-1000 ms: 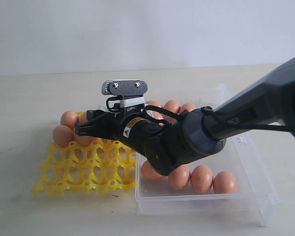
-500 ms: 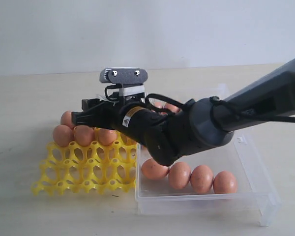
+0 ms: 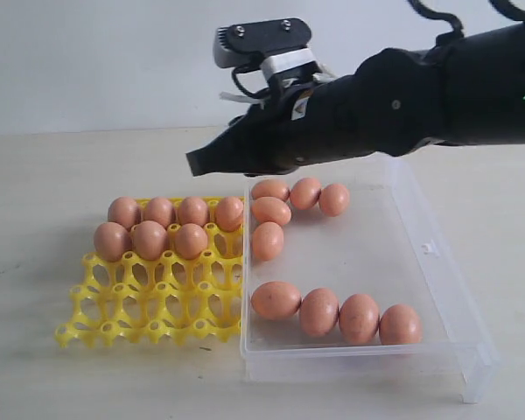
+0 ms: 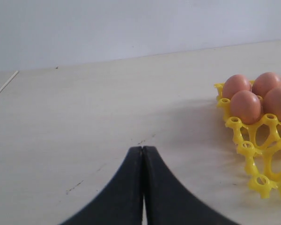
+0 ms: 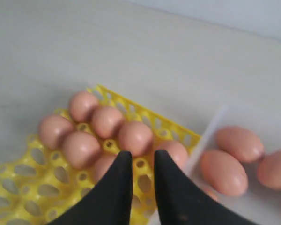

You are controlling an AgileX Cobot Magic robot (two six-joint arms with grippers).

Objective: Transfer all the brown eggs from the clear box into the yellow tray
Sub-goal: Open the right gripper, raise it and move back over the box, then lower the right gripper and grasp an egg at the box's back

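Note:
The yellow tray (image 3: 157,306) lies on the left and holds several brown eggs (image 3: 149,239) in its two back rows. To its right, the clear box (image 3: 359,360) holds several more brown eggs (image 3: 319,312), some in a front row and some at its back left. My right gripper (image 3: 198,163) hangs high over the tray's back right corner. In the right wrist view my right gripper (image 5: 143,157) has a narrow gap between its fingers and nothing in it, above the tray (image 5: 109,143) and its eggs (image 5: 136,137). My left gripper (image 4: 143,149) is shut and empty, high over bare table beside the tray (image 4: 253,150).
The pale wooden table (image 3: 52,175) runs out to the left of the tray and behind it. The box's low walls (image 3: 437,262) stand above the table, and a white wall closes the back. The right arm's dark body spans the upper right of the exterior view.
My right gripper let go of an egg in the tray, then rose up and to the right. Its jaws have narrowed. The left gripper has stayed shut.

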